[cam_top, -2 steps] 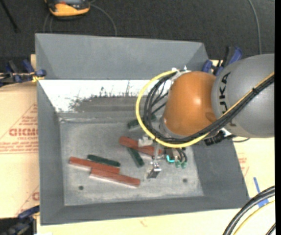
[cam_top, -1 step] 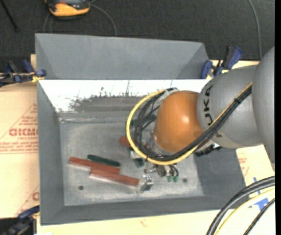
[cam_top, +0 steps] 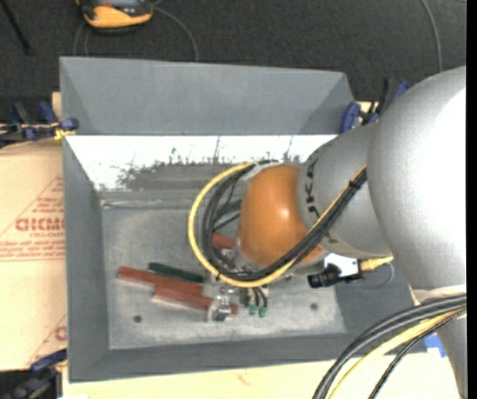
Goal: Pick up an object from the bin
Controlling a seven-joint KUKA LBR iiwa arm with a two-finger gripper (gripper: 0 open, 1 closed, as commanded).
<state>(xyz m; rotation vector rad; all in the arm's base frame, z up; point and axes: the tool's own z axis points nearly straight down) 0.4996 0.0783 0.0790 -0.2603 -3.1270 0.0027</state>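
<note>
A KUKA arm's gripper (cam_top: 224,304) hangs low over the floor of a grey metal bin (cam_top: 205,106). Its metal tip is at the end of a reddish-brown flat bar (cam_top: 180,296) that stretches away from the gripper toward the left of the view. From this angle it cannot be told whether the gripper is spread, pressed together or pinching anything, because the wrist above covers most of it, and no object is seen in its grasp.

Just beside the gripper, on its right, lies a small green piece (cam_top: 259,309), partly hidden under the wrist's cables. A second reddish-brown bar (cam_top: 149,278) lies just behind the first, reaching farther left of the gripper. A dark green stick (cam_top: 174,270) lies close behind that, almost parallel, with its near end running in under the cables.

Directly above the gripper sits the wrist's rounded orange cover (cam_top: 270,214), ringed by a loop of yellow and black cable (cam_top: 195,214). Together they screen the middle of the bin floor. A small red piece (cam_top: 222,241) shows inside the loop, behind the gripper and against the edge of the cover; its shape cannot be made out.

Left of the gripper, past the bars, the floor is bare, speckled metal. Far behind the gripper, outside the bin, an orange handheld device (cam_top: 114,5) lies on the dark floor.
</note>
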